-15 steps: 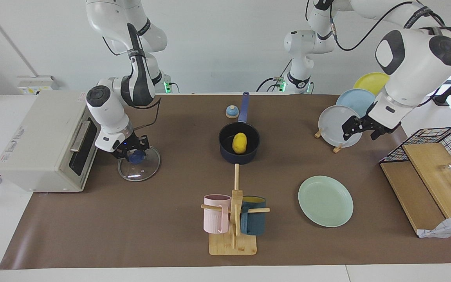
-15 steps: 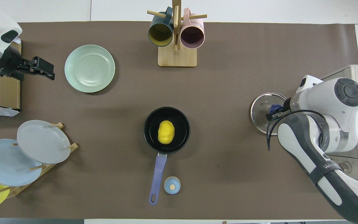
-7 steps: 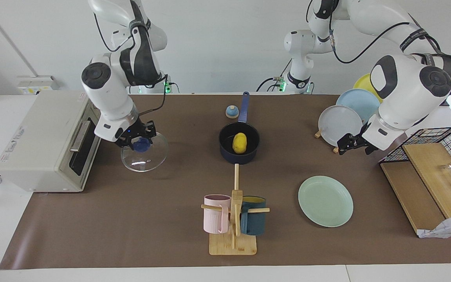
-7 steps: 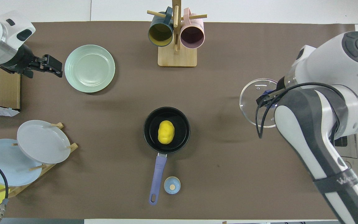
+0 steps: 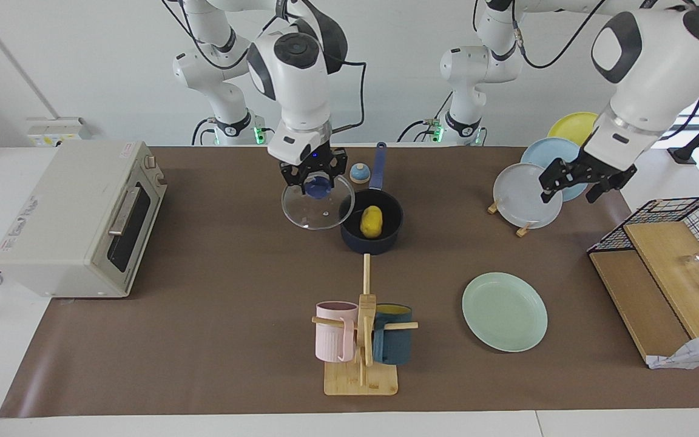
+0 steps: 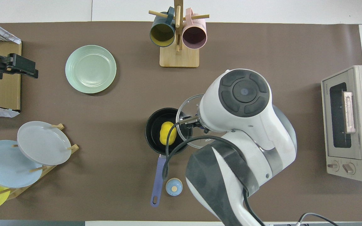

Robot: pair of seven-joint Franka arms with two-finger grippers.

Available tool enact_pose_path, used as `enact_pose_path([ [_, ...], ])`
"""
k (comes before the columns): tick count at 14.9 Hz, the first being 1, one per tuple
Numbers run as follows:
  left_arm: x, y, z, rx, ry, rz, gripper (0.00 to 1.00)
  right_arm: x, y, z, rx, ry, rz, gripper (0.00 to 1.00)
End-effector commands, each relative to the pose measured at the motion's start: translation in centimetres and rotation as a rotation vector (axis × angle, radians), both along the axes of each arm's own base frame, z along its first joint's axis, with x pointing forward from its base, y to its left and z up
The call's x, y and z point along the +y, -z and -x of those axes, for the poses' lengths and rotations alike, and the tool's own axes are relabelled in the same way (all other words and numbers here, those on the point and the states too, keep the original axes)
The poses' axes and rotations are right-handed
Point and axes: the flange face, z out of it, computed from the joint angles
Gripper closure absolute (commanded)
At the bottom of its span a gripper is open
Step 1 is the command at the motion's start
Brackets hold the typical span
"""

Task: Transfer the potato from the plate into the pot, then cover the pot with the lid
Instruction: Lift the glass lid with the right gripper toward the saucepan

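Potato [image 5: 371, 221] lies inside the pot [image 5: 371, 228], on the black base, so the transfer step reads as complete and the plate [image 5: 505, 311] stands bare toward the left arm's end of the table, farther from the robots than the pot. Right gripper [image 5: 315, 176] has its jaws clamped on the blue knob of the lid [image 5: 317, 204] and carries the lid in the air, tilted, with its glass disc hanging below the knob. The knob grip suits the task: it sits at the lid's centre, so the rim hangs free to meet the pot rim all round. In the facing view the lid overlaps the pot's edge on the side toward the right arm's end of the table; it is not yet centred and not yet seated. Judgement: the step in hand is covering the pot, which calls for a short shift over the pot's centre, levelling, then lowering. The pot handle [image 5: 377, 167] points toward the robots, beside a small bell-shaped knob [image 5: 359, 173], and should not obstruct the lid. Left gripper [image 5: 585, 181] waits with jaws apart and nothing between them, raised over the left arm's end of the table.
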Motion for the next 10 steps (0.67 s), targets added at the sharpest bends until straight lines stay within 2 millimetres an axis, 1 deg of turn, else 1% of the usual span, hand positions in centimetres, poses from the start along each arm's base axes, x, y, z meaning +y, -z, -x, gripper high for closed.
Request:
enact_pose_path([
  [1,0.4,-1.9,3.2,0.015,-0.012,0.0,0.0,3.3,0.8,-0.4,-0.054,0.029,-0.043,1.0],
  [2,0.4,-2.1,4.0,0.026,-0.012,-0.002,0.0,4.6,0.6,0.0,-0.075,0.005,-0.051,1.0],
  [3,0.4,-1.8,4.5,0.036,-0.008,-0.003,0.0,5.4,0.8,-0.2,-0.09,-0.002,-0.063,1.0],
  [4,0.1,-1.2,5.0,0.05,-0.001,-0.005,0.0,5.7,1.1,-0.1,-0.094,-0.006,-0.065,1.0],
  [6,0.1,-0.2,6.0,0.066,0.008,-0.009,0.0,9.1,2.7,1.6,-0.095,-0.061,-0.054,1.0],
  [7,0.1,0.2,6.3,0.068,0.009,-0.01,0.0,9.2,2.3,1.4,-0.102,-0.061,-0.05,1.0],
  [9,0.1,0.2,6.1,0.045,0.007,-0.008,0.0,9.4,3.7,1.3,-0.094,-0.064,-0.041,1.0],
  [10,0.0,0.3,6.1,0.048,0.008,-0.008,0.0,9.9,4.0,1.6,-0.092,-0.073,-0.04,1.0],
])
